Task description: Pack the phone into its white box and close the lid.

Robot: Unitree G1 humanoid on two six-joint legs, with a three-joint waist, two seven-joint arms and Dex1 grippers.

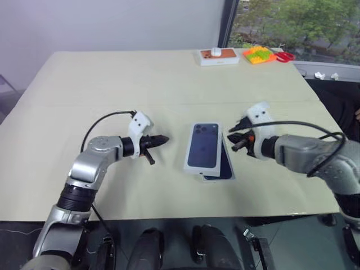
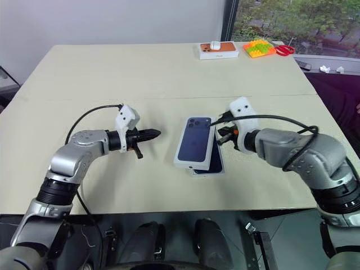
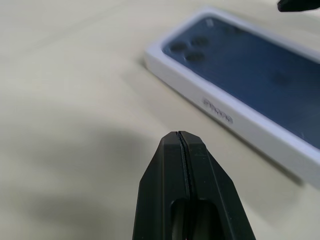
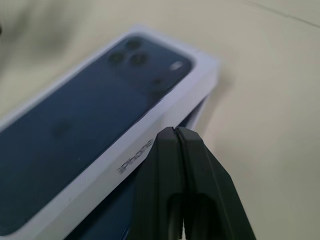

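The lid, white with a dark blue phone picture on top, lies skewed in the middle of the table. From under its right and near edges the dark navy phone shows, with a thin rim of the white box beside it. My left gripper is shut and empty, hanging a short way left of the lid and pointing at it. On the other side my right gripper is shut on nothing, close to the lid's long right side. I cannot tell whether it touches the lid.
At the table's far edge stand a small white box with an orange top, a bright green-and-orange block toy and red scissors. Bare tabletop spreads to the left and behind the lid.
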